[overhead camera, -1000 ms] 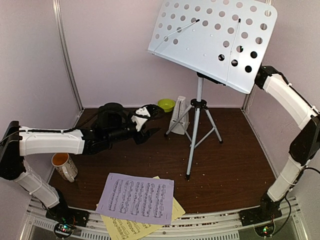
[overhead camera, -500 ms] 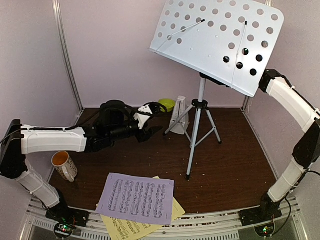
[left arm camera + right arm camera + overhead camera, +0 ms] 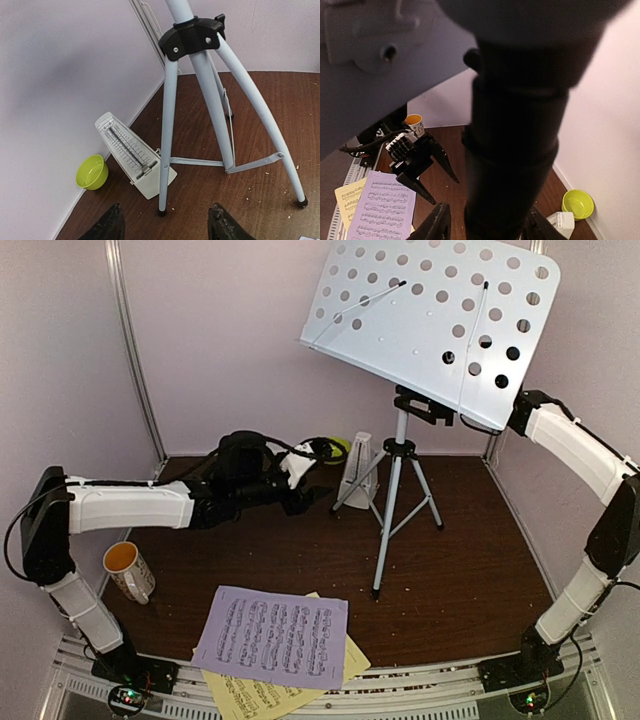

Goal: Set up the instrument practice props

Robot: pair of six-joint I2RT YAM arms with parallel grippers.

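The mug (image 3: pixel 128 570) stands at the desk's left edge, apart from the work. The pages (image 3: pixel 275 635) lie flat at the near edge, lavender on top of yellow, not yet on the stand.

The left claw (image 3: pixel 165 215) hangs well above the desk (image 3: pixel 470 570), released and empty, its jaws apart and aimed at the back corner. Beyond it the bowl (image 3: pixel 92 171) sits against the wall. Just right of the bowl is the metronome (image 3: pixel 134 154), its base tucked behind the nearest tripod (image 3: pixel 200 90) leg.

The step in hand looks like taking hold of the stand, not fetching the metronome. Its sides taper and look smooth, so a pinch high up would likely slide off; a low grip near the base seems safer. The leg crosses in front of the base, so the claw should later come in from the bowl side and draw the metronome clear before lifting. A nudge to that leg could rock the whole stand.

The stand (image 3: pixel 430 315) rises mid-desk, its holed tray tilted high. The right claw (image 3: pixel 485 225) sits behind the tray with a finger on each side of the dark post. It is not clenched on the post, only straddling it. Bracing the post would help while the left arm works close by.

The desk is dark brown wood flecked with pale crumbs, with a metal rail (image 3: pixel 400 685) along the near edge. Plain lilac walls (image 3: pixel 220 340) close it in on three sides
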